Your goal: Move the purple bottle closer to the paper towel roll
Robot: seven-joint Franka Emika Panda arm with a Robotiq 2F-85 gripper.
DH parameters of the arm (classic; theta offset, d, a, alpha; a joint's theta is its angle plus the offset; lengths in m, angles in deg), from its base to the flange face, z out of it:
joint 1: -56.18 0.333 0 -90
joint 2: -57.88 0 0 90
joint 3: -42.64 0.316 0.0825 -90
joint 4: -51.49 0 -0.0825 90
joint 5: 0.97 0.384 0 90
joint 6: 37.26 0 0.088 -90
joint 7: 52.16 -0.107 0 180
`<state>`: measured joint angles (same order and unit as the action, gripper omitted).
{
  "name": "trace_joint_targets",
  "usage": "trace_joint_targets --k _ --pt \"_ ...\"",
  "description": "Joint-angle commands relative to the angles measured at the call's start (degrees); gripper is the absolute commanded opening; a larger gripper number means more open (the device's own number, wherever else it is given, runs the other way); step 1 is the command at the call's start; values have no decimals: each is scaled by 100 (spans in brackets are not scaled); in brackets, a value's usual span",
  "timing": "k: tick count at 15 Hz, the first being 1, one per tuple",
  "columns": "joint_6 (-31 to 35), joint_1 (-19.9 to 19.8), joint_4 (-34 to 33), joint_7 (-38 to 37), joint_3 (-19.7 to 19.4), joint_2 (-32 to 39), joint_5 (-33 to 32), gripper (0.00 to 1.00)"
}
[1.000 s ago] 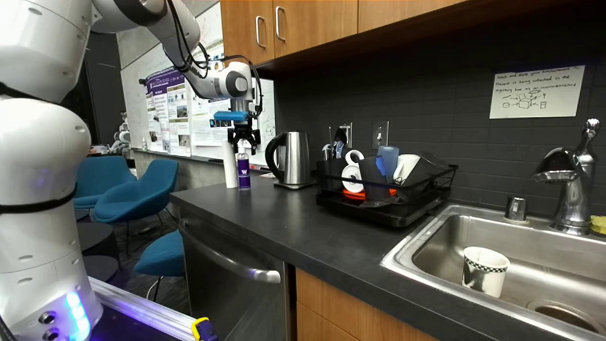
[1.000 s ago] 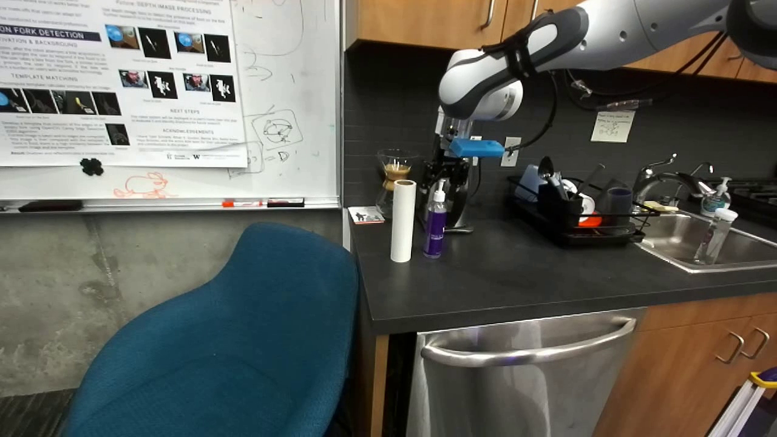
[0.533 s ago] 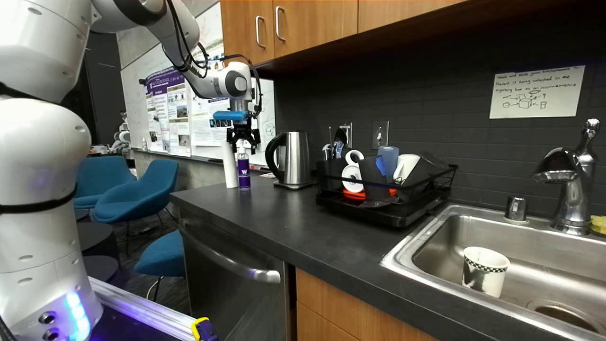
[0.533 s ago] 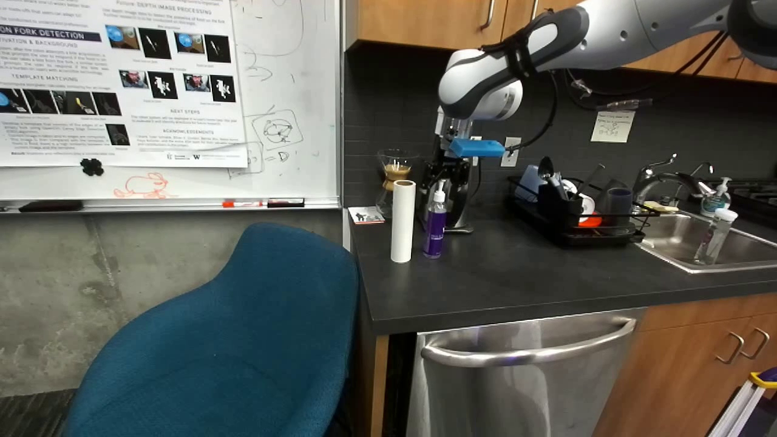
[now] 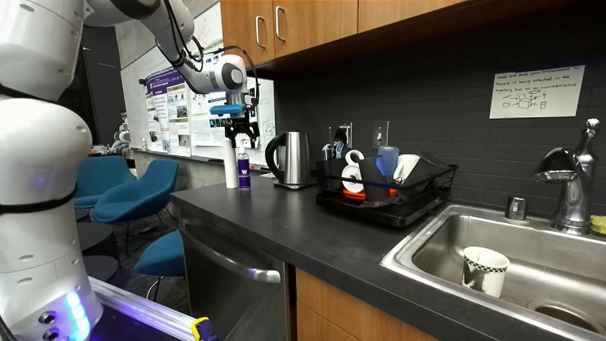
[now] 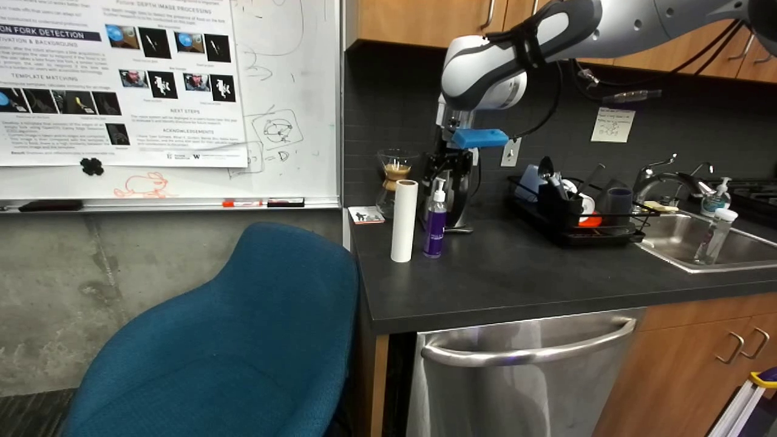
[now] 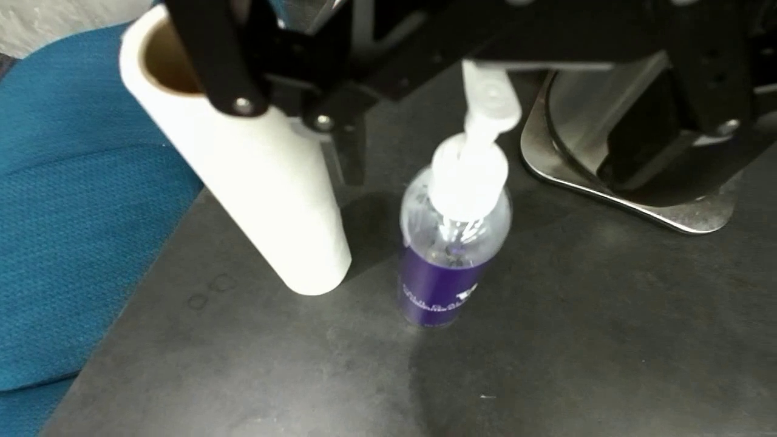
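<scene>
The purple bottle with a white pump top [image 5: 244, 173] stands upright on the counter, also seen in an exterior view [image 6: 434, 233] and the wrist view [image 7: 437, 288]. The white paper towel roll [image 5: 230, 166] stands beside it, with a small gap between their bases; it also shows in the wrist view [image 7: 273, 188]. My gripper [image 5: 243, 143] is open, pointing down above the bottle. In the wrist view one finger [image 7: 351, 159] overlaps the view of the roll. The pump top lies between the spread fingers, with its far end hidden by the gripper.
A steel kettle [image 5: 297, 158] stands close behind the bottle. A black dish rack [image 5: 386, 189] full of dishes is along the wall, then the sink [image 5: 402, 260]. The counter's end edge and a blue chair [image 6: 243, 328] are beside the roll.
The arm and gripper have risen slightly, and the fingers sit higher above the pump. The roll's top has shifted slightly toward the bottle. The bottle stands where it was.
</scene>
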<state>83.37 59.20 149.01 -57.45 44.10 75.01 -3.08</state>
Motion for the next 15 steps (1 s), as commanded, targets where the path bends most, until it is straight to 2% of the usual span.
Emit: trace_joint_targets --k 1,9,15 --pt "-124 82 434 -192 -8 -493 -80 100" --pt "15 115 1516 -564 28 -1383 -142 100" --pt "166 50 2642 -1013 79 -2131 -176 100"
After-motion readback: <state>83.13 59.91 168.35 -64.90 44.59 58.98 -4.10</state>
